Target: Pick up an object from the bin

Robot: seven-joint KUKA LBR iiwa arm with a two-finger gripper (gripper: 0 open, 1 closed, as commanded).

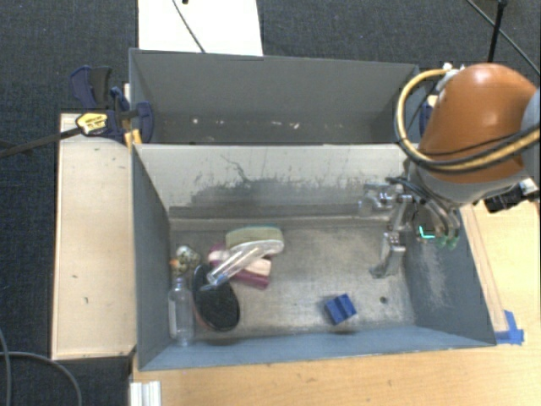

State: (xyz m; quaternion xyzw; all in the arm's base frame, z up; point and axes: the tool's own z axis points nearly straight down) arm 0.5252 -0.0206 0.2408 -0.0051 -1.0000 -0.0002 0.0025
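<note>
My gripper (383,266) hangs low over the right part of the bin, close to the right wall, above bare floor. Nearest to it is a small blue block (340,309), lying to its lower left near the front wall and apart from it. Nothing shows in the gripper.
A heap sits in the left front of the bin: a black round brush (220,308), a pale curved handle (247,255) over a pink piece (255,273), a greenish sponge (252,235), a clear small bottle (179,313) and a small brass-coloured thing (183,253).
</note>
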